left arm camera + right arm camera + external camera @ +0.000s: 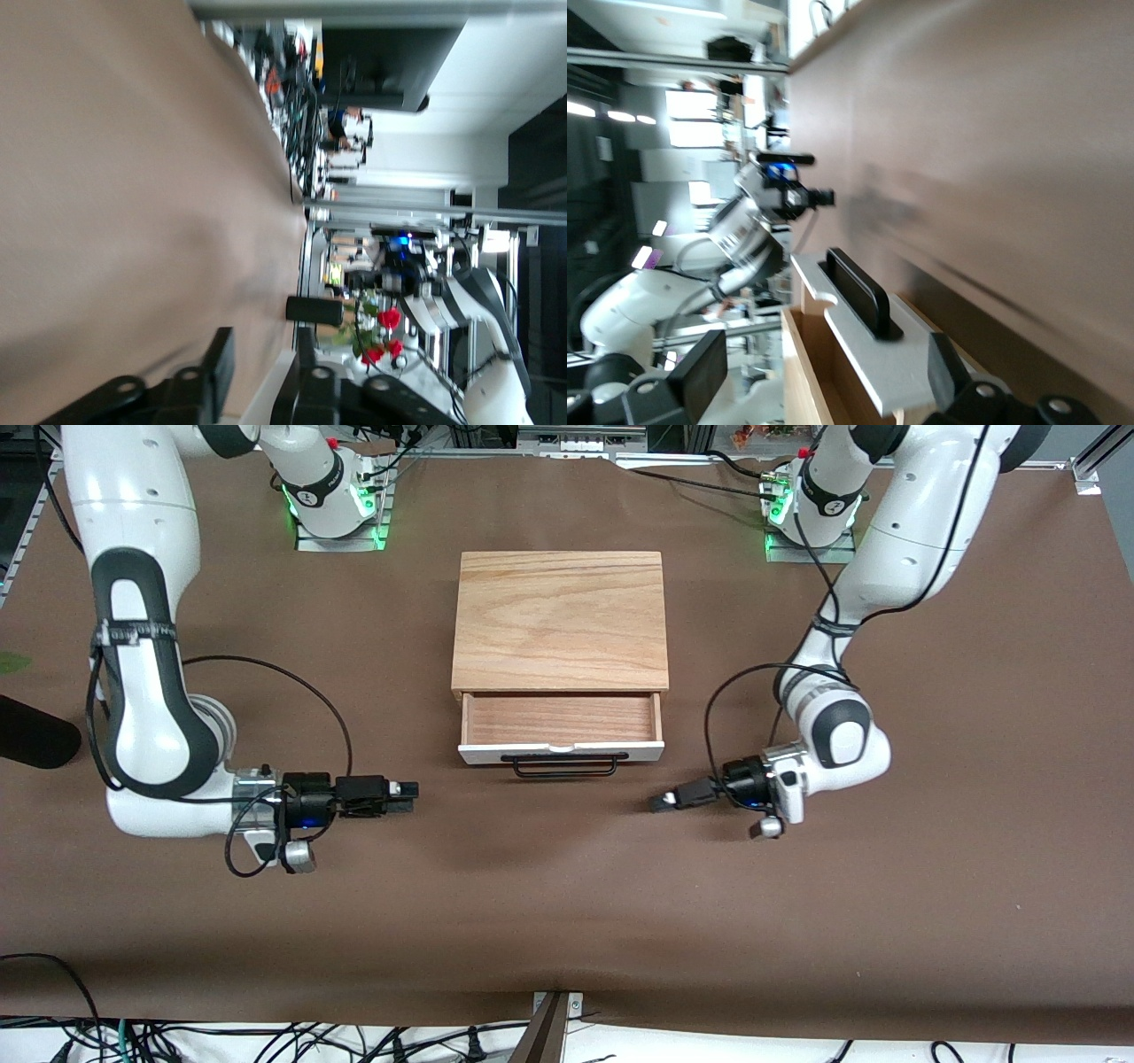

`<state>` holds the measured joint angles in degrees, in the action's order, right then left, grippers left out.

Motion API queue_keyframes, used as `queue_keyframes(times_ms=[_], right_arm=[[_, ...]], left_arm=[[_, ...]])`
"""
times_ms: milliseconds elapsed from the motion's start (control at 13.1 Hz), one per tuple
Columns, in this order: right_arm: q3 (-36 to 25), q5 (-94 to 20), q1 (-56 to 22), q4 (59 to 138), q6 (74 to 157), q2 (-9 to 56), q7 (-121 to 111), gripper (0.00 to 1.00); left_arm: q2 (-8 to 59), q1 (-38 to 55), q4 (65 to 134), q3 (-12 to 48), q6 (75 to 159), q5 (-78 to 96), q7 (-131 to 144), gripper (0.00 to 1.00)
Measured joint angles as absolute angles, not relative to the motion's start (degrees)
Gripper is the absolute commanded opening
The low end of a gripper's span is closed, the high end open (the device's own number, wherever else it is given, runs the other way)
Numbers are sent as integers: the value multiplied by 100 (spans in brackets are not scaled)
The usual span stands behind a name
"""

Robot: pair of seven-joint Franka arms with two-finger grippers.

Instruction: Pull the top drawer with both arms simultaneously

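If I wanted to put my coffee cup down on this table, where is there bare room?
The widest bare stretch of brown table runs nearer the camera than both grippers. Bare patches also flank the wooden box. It is crowded by the pulled-out top drawer, with the right gripper and left gripper at either end of it.

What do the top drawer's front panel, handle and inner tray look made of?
The top drawer: the front panel looks like white-painted wood or board, smooth and matte. The handle looks like thin black wire, probably coated metal. The inner tray shows light wood grain, seemingly unpainted.
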<state>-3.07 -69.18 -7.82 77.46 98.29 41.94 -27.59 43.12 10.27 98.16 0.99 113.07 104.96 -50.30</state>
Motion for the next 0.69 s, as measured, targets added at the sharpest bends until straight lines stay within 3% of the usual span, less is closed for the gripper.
queue_keyframes(times_ms=[381,686], right_arm=[[-310,-4869,-801,7709,9833,3645,-1666,100],[-251,-2056,-1172,7488,9485,2994,-828,100]], left_arm=[[4144,1040,9858,131,11308,10496,-4974,100],[3603,1032,10244,59,11498,10496,-4870,100]])
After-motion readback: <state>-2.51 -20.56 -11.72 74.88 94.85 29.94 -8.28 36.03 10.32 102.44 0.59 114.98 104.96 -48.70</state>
